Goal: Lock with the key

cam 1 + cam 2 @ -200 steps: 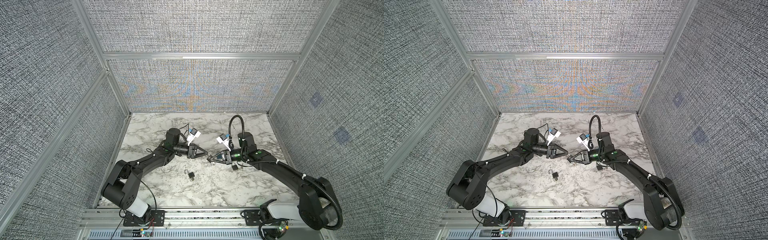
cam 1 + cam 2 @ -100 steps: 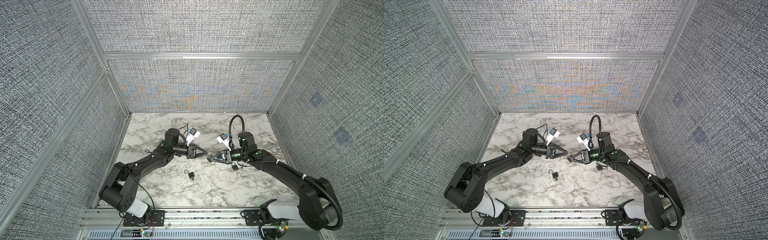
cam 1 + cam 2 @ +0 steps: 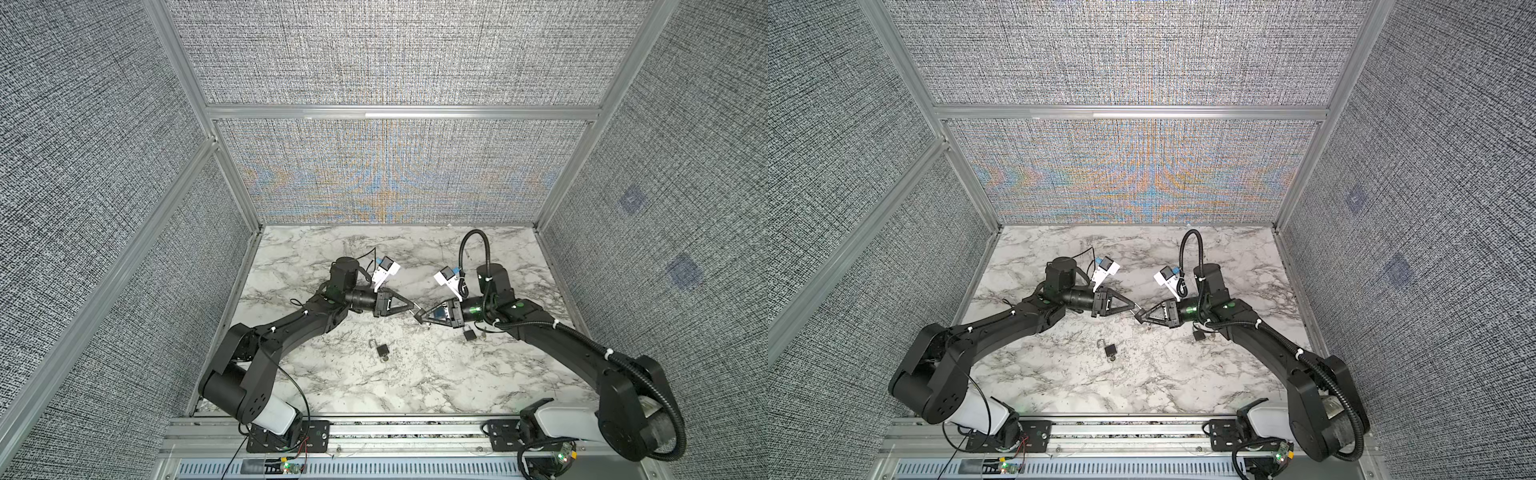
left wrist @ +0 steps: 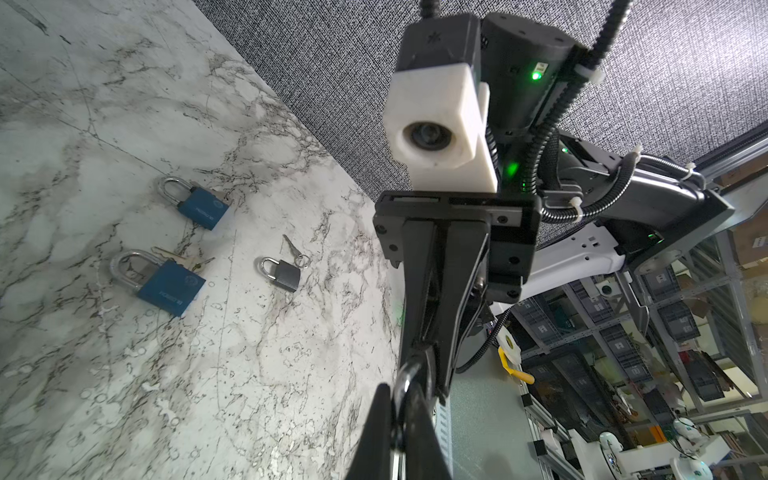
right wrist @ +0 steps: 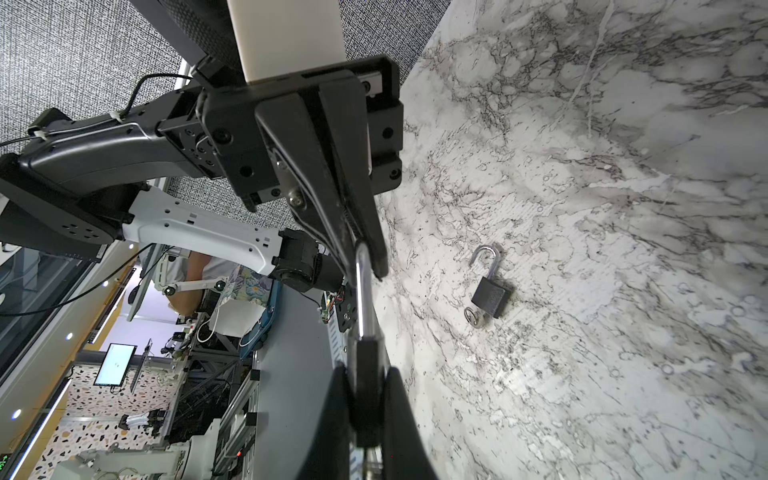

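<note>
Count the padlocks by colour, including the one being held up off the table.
Blue: 2, the larger blue padlock and the smaller blue padlock.
Dark grey: 3, the shut dark padlock, the open dark padlock and the held dark padlock.
Total: 5 padlocks.

White marble tabletop (image 3: 415, 382) veined grey and black; grey woven wall panels (image 3: 374, 62), the back one shimmering orange and blue. Left of the left wrist view: blue padlock (image 4: 198, 206), larger blue padlock (image 4: 168, 284), silver shackles; small padlock (image 4: 286, 275) dark grey. Black-bodied held padlock (image 5: 365, 365), chrome shackle
</note>
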Controlling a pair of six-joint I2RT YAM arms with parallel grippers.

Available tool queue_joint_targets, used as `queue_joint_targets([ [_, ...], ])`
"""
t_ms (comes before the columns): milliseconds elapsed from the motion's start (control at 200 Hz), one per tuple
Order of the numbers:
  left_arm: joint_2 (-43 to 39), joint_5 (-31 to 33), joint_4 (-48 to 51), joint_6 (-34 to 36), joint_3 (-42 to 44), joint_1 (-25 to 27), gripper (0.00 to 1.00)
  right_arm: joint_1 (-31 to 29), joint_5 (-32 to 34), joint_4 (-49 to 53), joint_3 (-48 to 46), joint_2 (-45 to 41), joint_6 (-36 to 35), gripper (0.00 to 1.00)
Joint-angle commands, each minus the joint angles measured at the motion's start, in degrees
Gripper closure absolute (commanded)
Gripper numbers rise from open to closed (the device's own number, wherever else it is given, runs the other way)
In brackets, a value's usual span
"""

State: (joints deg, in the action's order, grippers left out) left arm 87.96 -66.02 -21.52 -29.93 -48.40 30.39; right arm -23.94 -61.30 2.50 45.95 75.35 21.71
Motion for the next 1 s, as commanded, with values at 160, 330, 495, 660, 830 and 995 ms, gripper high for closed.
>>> queue_joint_targets([
  [160,-0.1,0.4,-0.5,0.4,0.2,0.1,1.0,-0.1,-0.7,-6.0,-0.7,-0.5,4.3,1.0],
  [330,-0.5,0.3,-0.8,-0.2,0.7,0.3,1.0,-0.1,-0.3,-8.4,-1.2,-0.3,6.0,1.0],
  [495,-0.7,0.3,-2.7,-1.9,1.5,0.9,1.0,-0.1,0.1,-11.6,-1.9,-0.1,8.1,1.0],
  [660,-0.7,0.5,-3.8,-2.6,2.3,1.6,1.0,-0.1,-0.1,-16.0,-2.8,0.1,11.3,1.0],
  [830,-0.6,0.8,-3.6,-2.3,2.4,1.7,1.0,0.0,-0.7,-17.3,-2.9,0.2,12.3,1.0],
  [995,-0.4,0.8,-3.8,-2.5,2.5,1.8,1.0,-0.1,0.7,-17.2,-3.0,-0.4,12.3,1.0],
])
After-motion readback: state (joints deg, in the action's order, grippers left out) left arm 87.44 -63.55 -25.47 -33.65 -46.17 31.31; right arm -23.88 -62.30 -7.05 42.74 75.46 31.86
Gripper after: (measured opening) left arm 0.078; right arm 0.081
